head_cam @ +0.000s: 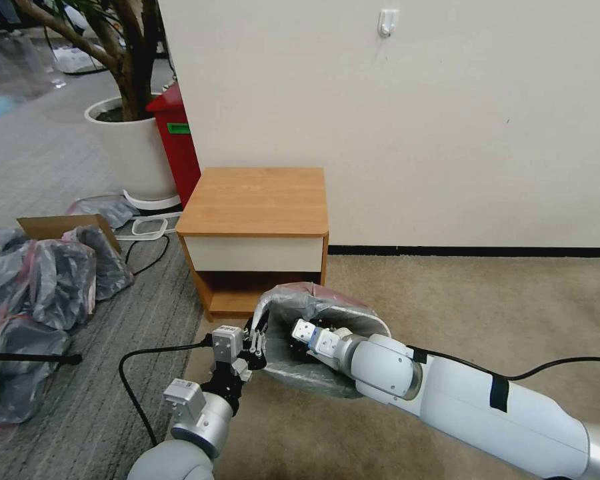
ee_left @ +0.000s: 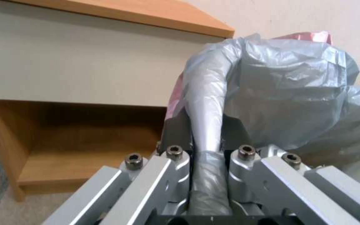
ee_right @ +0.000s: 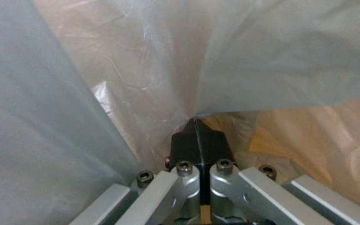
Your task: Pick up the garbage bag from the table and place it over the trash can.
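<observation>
The trash can stands on the floor in front of the table, with the grey garbage bag draped over its mouth, pink-red rim at the far side. My left gripper is at the can's left edge. In the left wrist view its fingers clamp the film-covered rolled rim between them. My right arm reaches into the bag from the right, and the right gripper is inside it. In the right wrist view that gripper is shut, with folds of the bag gathered at its tip.
A heap of grey bags with a cardboard box lies at the left. A black cable runs across the grey carpet. Behind the table stand a red bin and a white planter. Beige carpet lies open at the right.
</observation>
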### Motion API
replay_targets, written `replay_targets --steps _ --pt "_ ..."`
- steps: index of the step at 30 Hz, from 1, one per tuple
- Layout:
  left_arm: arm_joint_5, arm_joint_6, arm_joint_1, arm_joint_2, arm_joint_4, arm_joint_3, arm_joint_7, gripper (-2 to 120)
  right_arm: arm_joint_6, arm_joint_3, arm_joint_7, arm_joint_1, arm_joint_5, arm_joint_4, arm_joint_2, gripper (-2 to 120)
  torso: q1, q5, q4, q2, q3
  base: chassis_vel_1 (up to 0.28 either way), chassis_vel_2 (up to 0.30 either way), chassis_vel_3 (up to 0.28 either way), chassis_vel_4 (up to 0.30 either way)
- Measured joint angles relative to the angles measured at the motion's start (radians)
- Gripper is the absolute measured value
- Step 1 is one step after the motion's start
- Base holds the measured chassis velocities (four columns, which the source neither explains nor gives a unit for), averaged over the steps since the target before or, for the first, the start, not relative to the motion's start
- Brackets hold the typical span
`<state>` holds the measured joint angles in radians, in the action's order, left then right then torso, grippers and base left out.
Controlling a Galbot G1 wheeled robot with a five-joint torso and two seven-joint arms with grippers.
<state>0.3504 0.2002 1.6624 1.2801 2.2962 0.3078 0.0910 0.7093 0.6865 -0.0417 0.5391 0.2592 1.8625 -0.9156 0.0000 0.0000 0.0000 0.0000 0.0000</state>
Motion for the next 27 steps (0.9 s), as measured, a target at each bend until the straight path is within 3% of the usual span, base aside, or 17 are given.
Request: replay_targets --steps 9,15,21,24,27 --pt "0.009 0.001 -0.001 0.005 -0.012 0.002 0.001 7 0.000 -0.002 -0.007 0.005 0.006 0.014 -0.001 0 0.000 0.0002 0.0000 0.000 0.000 0.000 0.000 0.000 0.000" --pt "0.071 0.007 -0.021 0.015 -0.081 0.029 0.028 7 -0.001 -0.047 -0.010 0.013 0.110 0.112 0.048 0 0.000 0.0000 0.0001 0.000 0.000 0.000 0.000 0.000 0.000" --pt "0.162 0.030 -0.048 0.022 -0.141 0.036 0.076 7 -0.002 -0.136 -0.032 0.083 0.257 0.212 0.078 0 0.000 0.0001 0.0001 0.000 0.000 0.000 0.000 0.000 0.000" --pt "0.268 0.061 -0.070 0.028 -0.179 0.031 0.131 7 -0.004 -0.267 -0.046 0.176 0.380 0.298 0.108 0 0.000 -0.0001 0.0001 0.000 0.000 0.000 0.000 0.000 0.000" --pt "0.329 0.082 -0.074 0.031 -0.187 0.031 0.163 7 -0.028 -0.344 -0.057 0.247 0.419 0.340 0.132 0 0.000 0.0001 -0.0001 0.000 0.000 0.000 0.000 0.000 0.000"
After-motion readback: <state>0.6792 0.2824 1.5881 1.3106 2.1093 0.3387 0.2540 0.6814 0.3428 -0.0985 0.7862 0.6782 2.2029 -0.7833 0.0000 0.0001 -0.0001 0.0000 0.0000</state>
